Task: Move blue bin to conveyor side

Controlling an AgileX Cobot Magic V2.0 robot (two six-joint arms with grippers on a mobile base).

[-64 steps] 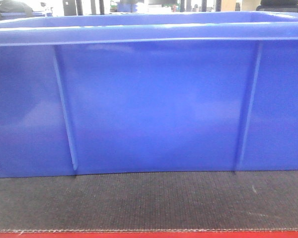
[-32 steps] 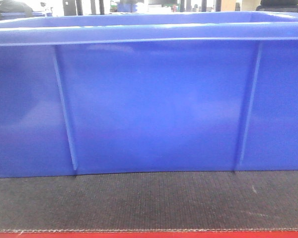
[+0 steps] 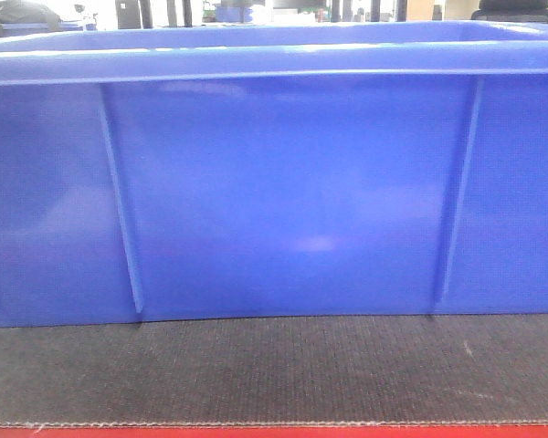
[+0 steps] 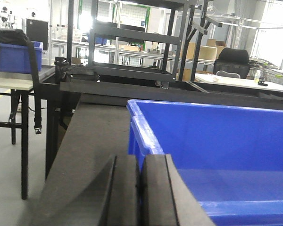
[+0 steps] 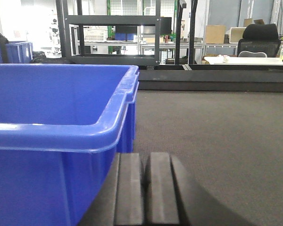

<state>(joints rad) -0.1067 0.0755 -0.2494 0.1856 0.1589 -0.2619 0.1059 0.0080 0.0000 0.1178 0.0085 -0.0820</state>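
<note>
The blue bin [image 3: 283,201] fills the front view, its ribbed side wall standing on the black woven conveyor belt [image 3: 274,374], whose red strip [image 3: 274,432] runs along the near edge. In the left wrist view my left gripper [image 4: 141,160] is shut at the near left corner of the blue bin [image 4: 217,141], with nothing visible between its pads. The right wrist view shows my right gripper [image 5: 145,157] shut and empty, low over the belt [image 5: 217,136], just right of the near right corner of the blue bin [image 5: 52,103]. Whether either gripper touches the bin is hidden.
A black raised rail [image 5: 212,80] closes the belt's far end, and a black metal rack [image 4: 132,37] stands behind it. Another blue bin [image 4: 14,56] sits on a table to the far left, off the belt. An office chair [image 4: 233,56] is at the back right.
</note>
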